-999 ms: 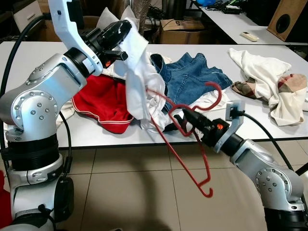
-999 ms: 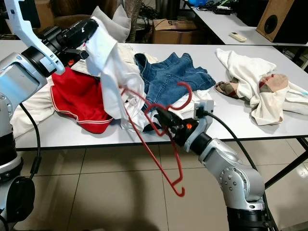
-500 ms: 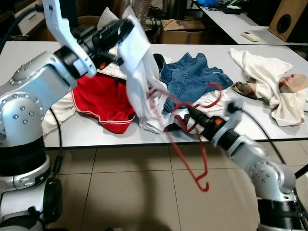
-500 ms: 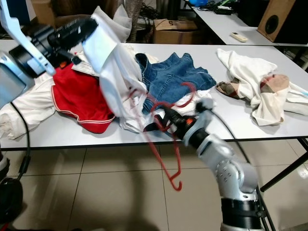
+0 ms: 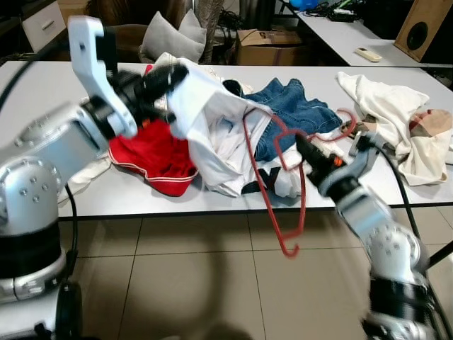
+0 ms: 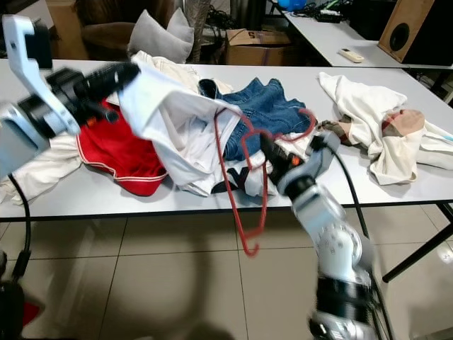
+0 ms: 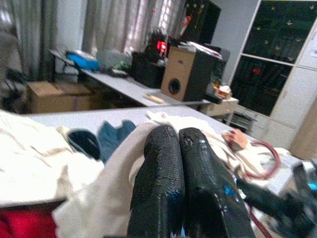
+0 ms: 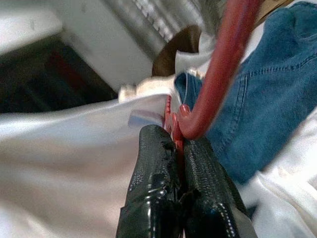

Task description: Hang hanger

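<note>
no legible text, labels, brand marks, numbers or signs anywhere, nothing readable on the cardboard box [image 5: 267, 44] past the far edge of the table [image 5: 42, 74], clothing and speaker [image 7: 186, 73] faces unmarked, motion blur in places

one red hanger [image 5: 272, 177]. two hands: the left hand [image 5: 166, 78] and the right hand [image 5: 306, 151]. on the bench [image 5: 42, 85]: one white shirt [image 5: 212, 127], one pair of jeans [image 5: 297, 110], one red garment [image 5: 152, 152], cream garments [image 5: 389, 113]. one cardboard box [image 5: 265, 46], one speaker [image 5: 421, 28].
</note>
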`<state>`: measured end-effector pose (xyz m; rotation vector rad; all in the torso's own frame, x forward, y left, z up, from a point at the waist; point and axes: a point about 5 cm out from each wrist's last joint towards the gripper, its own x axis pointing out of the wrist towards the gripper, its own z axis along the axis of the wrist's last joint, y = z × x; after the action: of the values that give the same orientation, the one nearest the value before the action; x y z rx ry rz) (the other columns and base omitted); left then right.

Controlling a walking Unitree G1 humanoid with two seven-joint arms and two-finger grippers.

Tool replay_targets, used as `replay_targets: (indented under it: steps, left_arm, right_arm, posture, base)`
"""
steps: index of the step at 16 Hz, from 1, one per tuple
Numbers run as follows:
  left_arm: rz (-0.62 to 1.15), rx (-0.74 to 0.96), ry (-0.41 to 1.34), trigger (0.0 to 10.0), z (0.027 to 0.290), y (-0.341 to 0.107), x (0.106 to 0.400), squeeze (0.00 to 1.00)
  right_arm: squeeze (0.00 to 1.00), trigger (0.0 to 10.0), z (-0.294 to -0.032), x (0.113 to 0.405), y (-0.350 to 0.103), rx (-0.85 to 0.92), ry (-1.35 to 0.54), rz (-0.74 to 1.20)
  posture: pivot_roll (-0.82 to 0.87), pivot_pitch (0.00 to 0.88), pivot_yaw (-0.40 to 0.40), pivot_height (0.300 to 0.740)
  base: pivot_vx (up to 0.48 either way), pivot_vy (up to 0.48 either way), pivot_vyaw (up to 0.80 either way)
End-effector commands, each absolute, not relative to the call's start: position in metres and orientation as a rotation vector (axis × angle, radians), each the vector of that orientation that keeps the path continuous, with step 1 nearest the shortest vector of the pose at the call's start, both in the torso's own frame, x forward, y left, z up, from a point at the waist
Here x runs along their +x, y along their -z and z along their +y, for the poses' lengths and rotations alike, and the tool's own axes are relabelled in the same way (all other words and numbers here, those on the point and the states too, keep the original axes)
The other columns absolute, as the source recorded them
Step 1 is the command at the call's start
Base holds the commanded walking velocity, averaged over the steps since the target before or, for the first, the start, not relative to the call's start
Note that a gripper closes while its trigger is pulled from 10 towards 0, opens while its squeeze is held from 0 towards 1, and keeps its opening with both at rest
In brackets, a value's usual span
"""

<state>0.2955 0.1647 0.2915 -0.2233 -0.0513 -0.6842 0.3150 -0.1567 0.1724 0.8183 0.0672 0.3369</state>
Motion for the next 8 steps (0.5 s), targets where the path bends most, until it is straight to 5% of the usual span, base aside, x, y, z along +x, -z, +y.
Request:
replay_targets:
  steps: [1,4,8]
  left_arm:
    - [-0.035,-0.231,0.717,0.0,0.157,-0.288,0.292,0.0]
    - [0.08,-0.34,0.807,0.0,0.131,-0.254,0.284,0.0]
    - [0.15,-0.357,0.877,0.0,0.118,-0.239,0.278,0.0]
  right_arm:
    - [0.0,10.0,-0.16,0.319,-0.179,0.876,-0.314,0.024]
    - [0.0,10.0,-0.144,0.338,-0.198,1.121,-0.337,-0.02]
    - [0.0,10.0,-0.134,0.344,-0.203,1.213,-0.364,-0.015]
  posture:
    - [-0.08,0.0,-0.032,0.74]
    - [-0.08,0.0,-0.03,0.74]
    - [-0.08,0.0,-0.029,0.74]
  base:
    - [0.0,0.0,0.0]
    - [0.0,0.0,0.0]
    - [0.0,0.0,0.0]
